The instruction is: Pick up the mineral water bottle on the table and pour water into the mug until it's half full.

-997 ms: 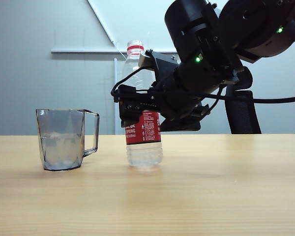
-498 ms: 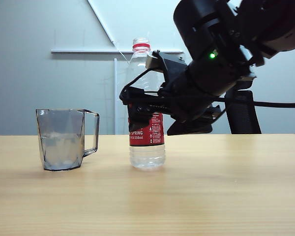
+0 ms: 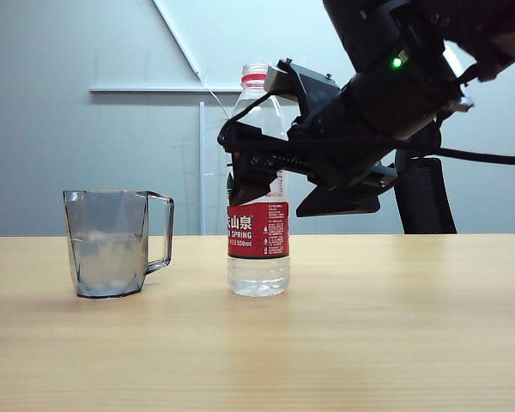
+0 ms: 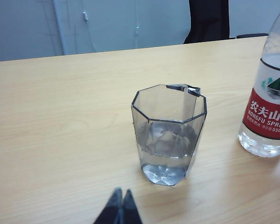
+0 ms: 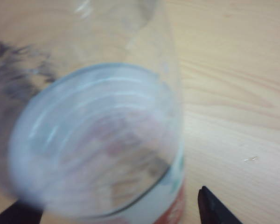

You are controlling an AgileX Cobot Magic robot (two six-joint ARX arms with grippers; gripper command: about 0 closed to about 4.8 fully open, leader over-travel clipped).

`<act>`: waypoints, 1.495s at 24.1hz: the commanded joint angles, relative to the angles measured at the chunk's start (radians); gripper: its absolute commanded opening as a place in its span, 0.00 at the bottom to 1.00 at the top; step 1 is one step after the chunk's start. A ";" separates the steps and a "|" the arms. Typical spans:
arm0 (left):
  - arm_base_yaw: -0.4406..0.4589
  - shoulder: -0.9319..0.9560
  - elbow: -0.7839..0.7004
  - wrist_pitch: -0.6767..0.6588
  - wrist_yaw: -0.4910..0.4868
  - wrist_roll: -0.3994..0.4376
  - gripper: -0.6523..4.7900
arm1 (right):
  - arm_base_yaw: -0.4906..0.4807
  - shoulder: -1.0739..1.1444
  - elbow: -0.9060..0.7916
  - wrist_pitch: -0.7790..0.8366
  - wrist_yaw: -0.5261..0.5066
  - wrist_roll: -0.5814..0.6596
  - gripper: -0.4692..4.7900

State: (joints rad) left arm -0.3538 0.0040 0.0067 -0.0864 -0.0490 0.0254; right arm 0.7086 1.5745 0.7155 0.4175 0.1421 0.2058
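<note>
The tall clear plastic mineral water bottle [image 3: 258, 227], light, thin-walled and likely slippery, wants a mid-label grip; the right pincer [image 3: 240, 167] stands wide open around it, holding nothing, while the left pincer [image 4: 121, 209], fingertips together and empty, hangs at the smoky-grey faceted mug's [image 4: 169, 134] six o'clock above the pale wood worktop [image 3: 395, 343].

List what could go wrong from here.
The right gripper, open, sits close around the upper part of the standing bottle; a finger catching it might tip it toward the mug. The bottle looks uncapped, so a fall would likely spill onto the table. The mug already holds water about halfway, so more pouring risks overfilling. The left gripper, shut, rests near the mug.
</note>
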 commanded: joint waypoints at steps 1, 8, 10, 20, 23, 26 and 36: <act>0.002 0.002 0.002 0.013 0.002 -0.003 0.12 | 0.002 -0.035 0.003 -0.040 -0.061 0.000 0.94; 0.157 0.002 0.002 0.013 0.008 -0.003 0.12 | 0.002 -0.133 0.003 -0.215 -0.097 0.001 0.88; 0.214 0.002 0.002 0.013 0.008 -0.003 0.12 | 0.002 -0.173 0.003 -0.274 -0.113 0.000 0.88; 0.253 0.002 0.002 0.013 0.008 -0.003 0.12 | 0.001 -0.361 0.003 -0.485 -0.167 0.000 0.25; 0.253 0.002 0.002 0.013 0.008 -0.003 0.12 | 0.002 -0.429 0.003 -0.568 -0.176 0.000 0.08; 0.253 0.002 0.002 0.013 0.008 -0.003 0.12 | 0.001 -0.486 0.003 -0.620 -0.175 0.001 0.08; 0.253 0.002 0.002 0.013 0.008 -0.003 0.12 | 0.001 -0.522 0.003 -0.630 -0.167 0.000 0.08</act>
State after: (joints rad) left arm -0.1009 0.0048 0.0067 -0.0864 -0.0437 0.0254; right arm 0.7082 1.0546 0.7155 -0.2272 -0.0273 0.2043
